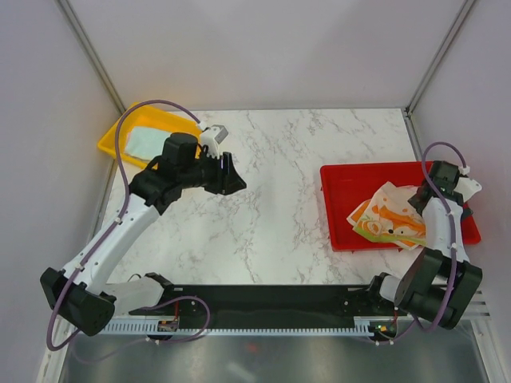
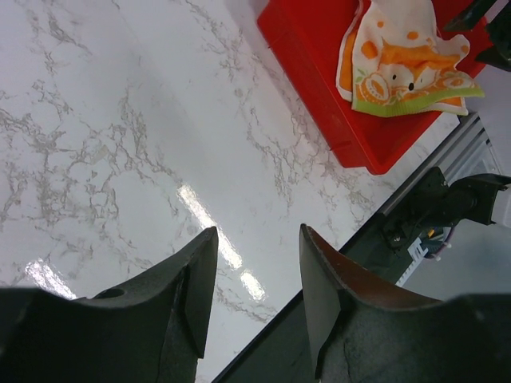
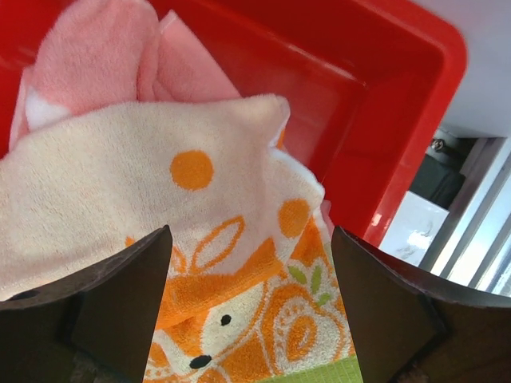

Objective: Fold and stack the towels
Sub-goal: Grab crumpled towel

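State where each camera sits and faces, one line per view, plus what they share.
Top external: above and behind the bases, looking down on the table, yellow tray, red tray, left arm and right arm.
Left wrist: on the left arm, facing past the open left gripper across the table toward the red tray.
Right wrist: on the right arm, facing down past the open right gripper onto the printed towel and pink towel.
Shared: all three show the printed towel in the red tray.
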`<state>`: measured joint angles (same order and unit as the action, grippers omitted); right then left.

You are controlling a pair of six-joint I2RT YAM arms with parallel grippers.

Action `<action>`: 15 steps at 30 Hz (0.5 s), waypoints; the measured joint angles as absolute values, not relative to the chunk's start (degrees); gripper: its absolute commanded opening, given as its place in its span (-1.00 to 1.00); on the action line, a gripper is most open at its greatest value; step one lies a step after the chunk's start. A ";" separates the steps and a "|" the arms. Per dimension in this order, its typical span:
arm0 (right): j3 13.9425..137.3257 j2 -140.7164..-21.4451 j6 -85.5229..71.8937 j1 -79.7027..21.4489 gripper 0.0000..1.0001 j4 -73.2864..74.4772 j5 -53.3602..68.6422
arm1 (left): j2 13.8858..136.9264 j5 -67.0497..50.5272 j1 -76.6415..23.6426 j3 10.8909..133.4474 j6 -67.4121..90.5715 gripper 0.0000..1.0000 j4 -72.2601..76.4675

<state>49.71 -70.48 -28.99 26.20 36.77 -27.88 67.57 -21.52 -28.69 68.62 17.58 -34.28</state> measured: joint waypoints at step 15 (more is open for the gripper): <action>54.94 -71.99 -27.77 27.79 -1.00 38.46 -19.46 | 62.63 -19.92 -28.69 65.23 19.07 0.06 -36.12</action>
<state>54.94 -71.99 -27.77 27.79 38.46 -19.46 62.63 -19.92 -28.69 65.23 19.07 -36.12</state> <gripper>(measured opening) 0.012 0.526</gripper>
